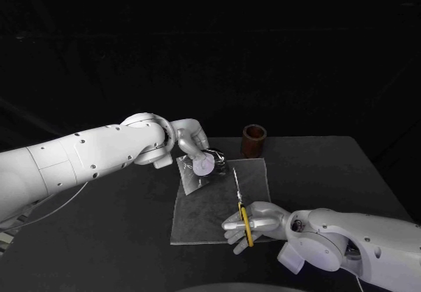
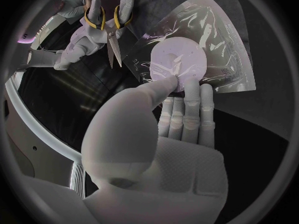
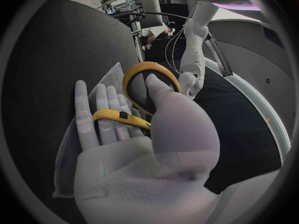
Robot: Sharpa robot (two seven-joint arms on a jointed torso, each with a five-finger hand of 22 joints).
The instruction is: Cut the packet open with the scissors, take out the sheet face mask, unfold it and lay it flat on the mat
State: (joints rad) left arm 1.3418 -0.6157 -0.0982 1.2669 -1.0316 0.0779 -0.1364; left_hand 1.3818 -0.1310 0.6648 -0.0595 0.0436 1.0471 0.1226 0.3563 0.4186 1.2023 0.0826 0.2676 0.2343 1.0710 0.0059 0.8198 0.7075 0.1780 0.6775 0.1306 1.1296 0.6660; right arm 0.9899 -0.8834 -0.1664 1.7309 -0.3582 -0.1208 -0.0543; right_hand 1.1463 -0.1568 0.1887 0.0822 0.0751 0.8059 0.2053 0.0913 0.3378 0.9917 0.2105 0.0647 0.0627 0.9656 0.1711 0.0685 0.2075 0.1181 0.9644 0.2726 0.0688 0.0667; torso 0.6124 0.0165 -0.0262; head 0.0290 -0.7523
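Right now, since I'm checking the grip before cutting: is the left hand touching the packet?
Touching. The left wrist view shows the left hand pinching the packet between its thumb and fingers.

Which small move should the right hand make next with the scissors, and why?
Probably open the blades and bring the scissors to the edge of the packet. The left hand holds the packet over the mat, and the right hand grips the scissors, tips short of it.

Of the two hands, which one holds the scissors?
The right hand: it grips the yellow handles of the scissors. The left hand pinches the clear packet instead.
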